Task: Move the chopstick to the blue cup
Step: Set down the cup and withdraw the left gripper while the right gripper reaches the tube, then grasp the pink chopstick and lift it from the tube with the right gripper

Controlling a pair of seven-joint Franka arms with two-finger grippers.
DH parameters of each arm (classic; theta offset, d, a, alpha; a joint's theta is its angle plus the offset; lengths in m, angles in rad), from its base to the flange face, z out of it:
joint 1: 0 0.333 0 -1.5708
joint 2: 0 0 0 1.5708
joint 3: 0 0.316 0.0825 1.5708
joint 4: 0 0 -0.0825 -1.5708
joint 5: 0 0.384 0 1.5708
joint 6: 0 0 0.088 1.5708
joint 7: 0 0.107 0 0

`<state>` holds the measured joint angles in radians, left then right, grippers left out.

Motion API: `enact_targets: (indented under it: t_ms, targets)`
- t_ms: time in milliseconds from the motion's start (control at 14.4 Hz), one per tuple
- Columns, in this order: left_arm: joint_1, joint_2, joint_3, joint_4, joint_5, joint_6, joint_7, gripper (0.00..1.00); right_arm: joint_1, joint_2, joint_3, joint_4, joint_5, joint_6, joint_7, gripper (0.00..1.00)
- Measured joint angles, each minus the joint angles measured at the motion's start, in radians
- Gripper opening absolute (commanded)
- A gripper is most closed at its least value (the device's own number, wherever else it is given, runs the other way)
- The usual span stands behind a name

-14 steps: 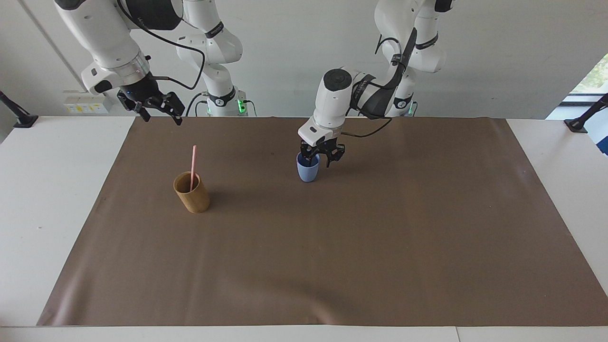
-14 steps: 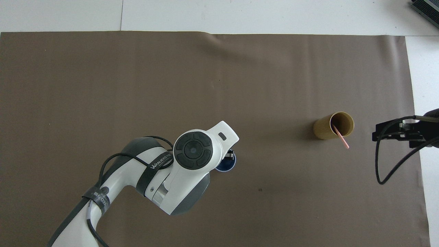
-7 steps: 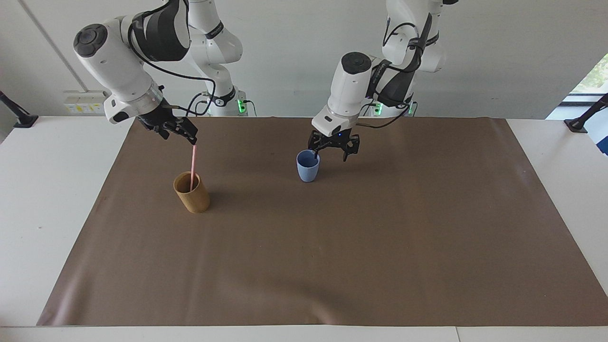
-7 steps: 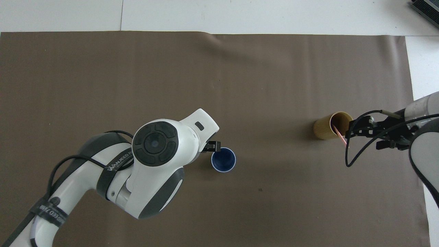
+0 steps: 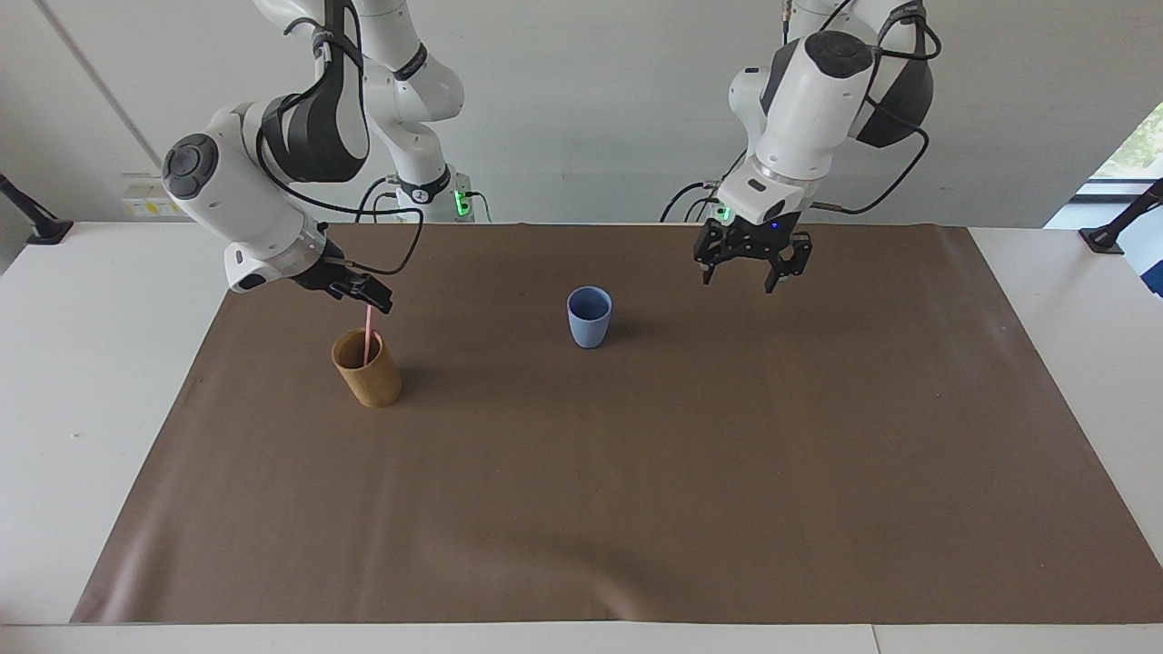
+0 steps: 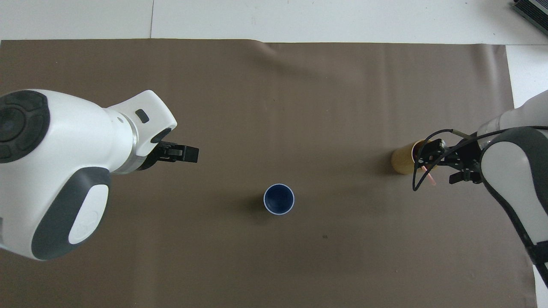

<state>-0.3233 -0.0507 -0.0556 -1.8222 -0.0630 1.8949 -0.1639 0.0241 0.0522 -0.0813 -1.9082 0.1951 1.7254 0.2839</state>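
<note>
So far nothing is transferred: the chopstick point(image 5: 368, 329) stands in the brown cup point(image 5: 367, 368), right gripper point(image 5: 363, 295) spread at its top, blue cup point(image 5: 589, 316) empty mid-tabletop point(image 5: 54, 381), left gripper point(image 5: 752, 263) wide, aloft.

I see bare mat point(image 5: 636, 472) all around the blue cup point(image 5: 589, 316); only the brown cup point(image 5: 367, 368) stands well apart.

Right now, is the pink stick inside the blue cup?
No, the chopstick stands in the brown cup; the blue cup looks empty.
</note>
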Motion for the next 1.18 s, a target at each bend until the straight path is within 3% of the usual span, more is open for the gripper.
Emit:
enact_targets:
  t_ms: [69, 415, 623, 692, 831, 1177]
  targets:
    - [0.032, 0.001, 0.001, 0.030, 0.000, -0.027, 0.044, 1.00, 0.000, 0.000, 0.000, -0.001, 0.004, -0.010, 0.000, 0.97]
    - [0.138, 0.012, 0.002, 0.206, 0.017, -0.193, 0.109, 1.00, -0.014, -0.006, -0.001, -0.001, 0.034, -0.070, -0.002, 0.25]
    - [0.190, 0.025, 0.004, 0.320, 0.018, -0.352, 0.112, 1.00, -0.016, -0.006, 0.000, -0.001, 0.035, -0.071, -0.002, 0.05]
    - [0.202, 0.026, 0.005, 0.334, 0.018, -0.395, 0.114, 1.00, -0.016, -0.006, 0.000, -0.001, 0.035, -0.071, -0.002, 0.00]
    - [0.214, 0.026, 0.006, 0.342, 0.018, -0.462, 0.116, 1.00, -0.016, -0.006, 0.000, -0.001, 0.035, -0.071, -0.002, 0.00]
    - [0.214, 0.001, -0.004, 0.345, 0.018, -0.494, 0.117, 1.00, -0.016, -0.006, 0.001, 0.011, 0.036, -0.075, -0.002, 0.00]
